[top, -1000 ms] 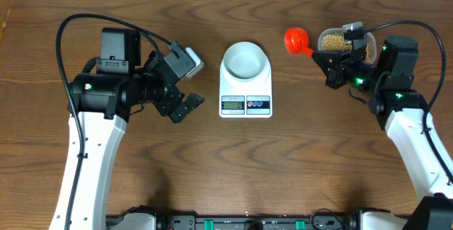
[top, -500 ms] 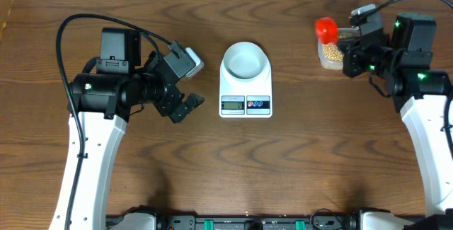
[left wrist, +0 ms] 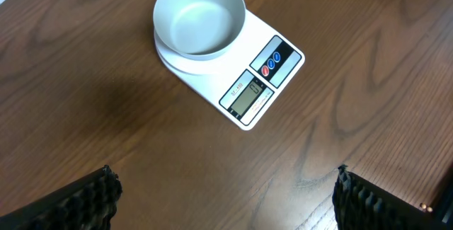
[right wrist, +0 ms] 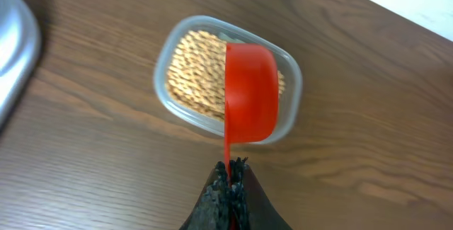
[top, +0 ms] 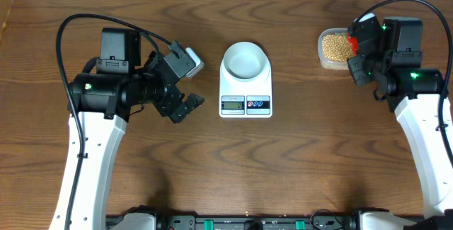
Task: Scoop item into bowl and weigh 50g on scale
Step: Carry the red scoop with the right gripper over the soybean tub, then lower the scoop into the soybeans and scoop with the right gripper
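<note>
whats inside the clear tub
Tan beans fill the tub. The red scoop, held by the shut right gripper, covers its right part in the wrist view, hiding the beans beneath. Whether the scoop touches them or holds any cannot be seen.

The left arm [top: 88, 152] and the right arm [top: 425, 134] each have a smooth white lower link and black, blocky joint housings. A thin black cable [top: 64, 26] loops over each arm. Small green lights [top: 413, 75] glow on the housings. The fingers [left wrist: 88, 198] are black with ribbed pads.
</note>
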